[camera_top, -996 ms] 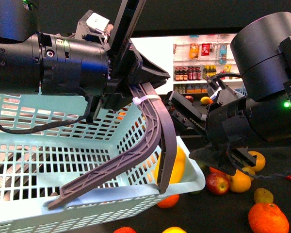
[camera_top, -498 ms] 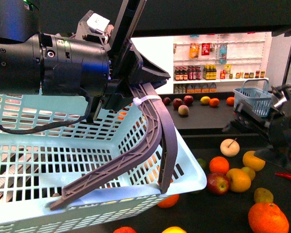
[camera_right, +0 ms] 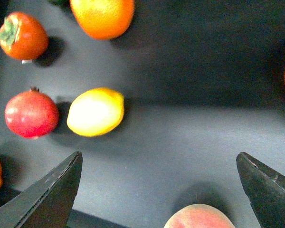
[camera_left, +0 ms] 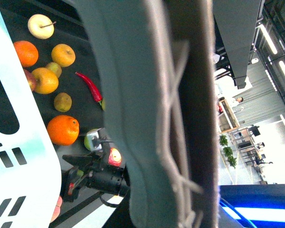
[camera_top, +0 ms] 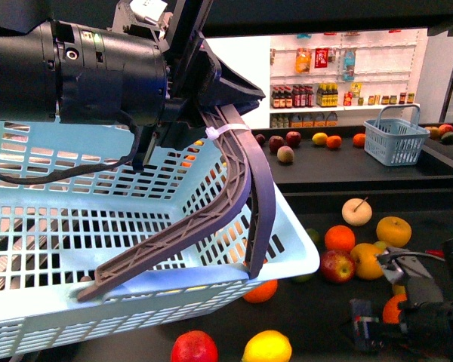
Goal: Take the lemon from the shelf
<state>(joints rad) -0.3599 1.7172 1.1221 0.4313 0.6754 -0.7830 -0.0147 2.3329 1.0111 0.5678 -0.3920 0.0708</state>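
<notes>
Now, lemon (camera_right: 95, 111): lies on its side on the flat black tray of the shelf (camera_right: 190, 95), free of any grip; in the front view it is at the very bottom edge, below the basket's front corner.
Lemon's neighbours: a red pomegranate (camera_right: 32, 114) just beside one end, a persimmon (camera_right: 21, 38) and an orange (camera_right: 102, 16) further off, a peach (camera_right: 199, 218) on the other side.
Right gripper (camera_right: 159, 157): down low over the tray, its fingers (camera_right: 52, 190) spread wide with nothing between them; the lemon sits beyond the tips, off toward one finger, not touched.
Left gripper (camera_top: 225, 121): raised high at the left of the front view, fingers closed on the handle (camera_top: 238, 196).
Basket (camera_top: 98, 241): pale blue, slotted walls, hanging tilted from that grey handle, which has a white zip tie around it near the grip.
Other fruit: oranges and apples (camera_top: 338, 265) scattered on the tray to the right of the basket.
Background: a small blue basket (camera_top: 396, 139) on a farther black tier.
Left wrist view: filled mostly by the handle seen close up.
</notes>
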